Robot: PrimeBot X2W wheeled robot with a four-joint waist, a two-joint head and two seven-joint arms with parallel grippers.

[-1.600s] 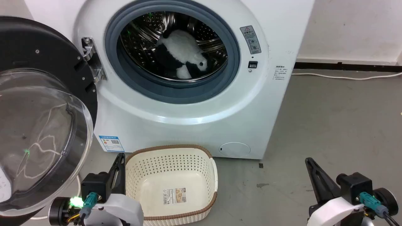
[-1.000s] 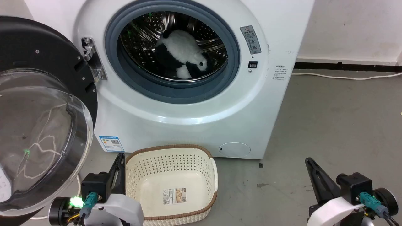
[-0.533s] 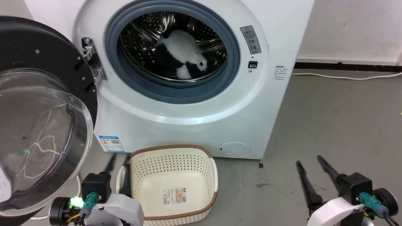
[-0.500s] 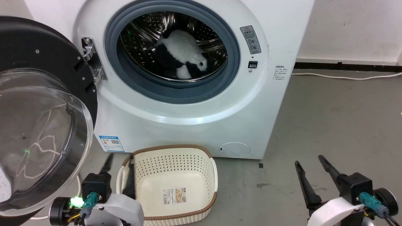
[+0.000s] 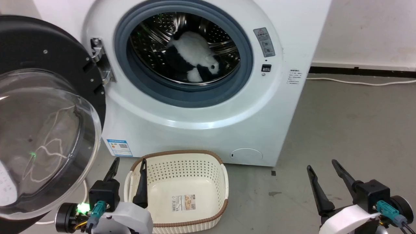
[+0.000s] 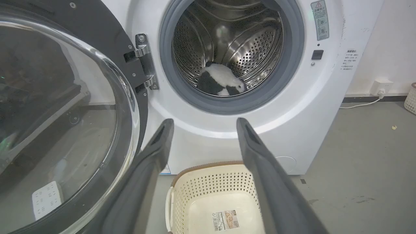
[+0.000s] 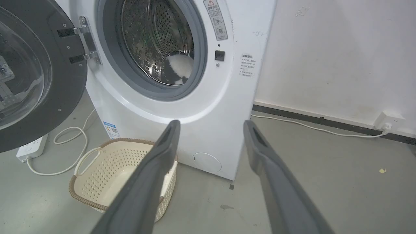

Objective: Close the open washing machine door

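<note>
Jaws are held spread, empty, on the left gripper (image 5: 130,160) at 7 o'clock and right gripper (image 5: 321,164) at 5 o'clock; the washing machine door (image 5: 39,42) is swung open at 9 o'clock of the washing machine (image 5: 201,130).

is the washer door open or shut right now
Open. The washing machine door hangs swung out to the left on its hinge, leaving the drum uncovered, a black-and-white plush toy lying inside.

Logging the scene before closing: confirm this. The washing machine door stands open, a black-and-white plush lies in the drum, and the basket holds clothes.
Wrong on the basket: the head view shows it empty except a label. The washing machine door stands open, and the plush lies in the drum.
</note>
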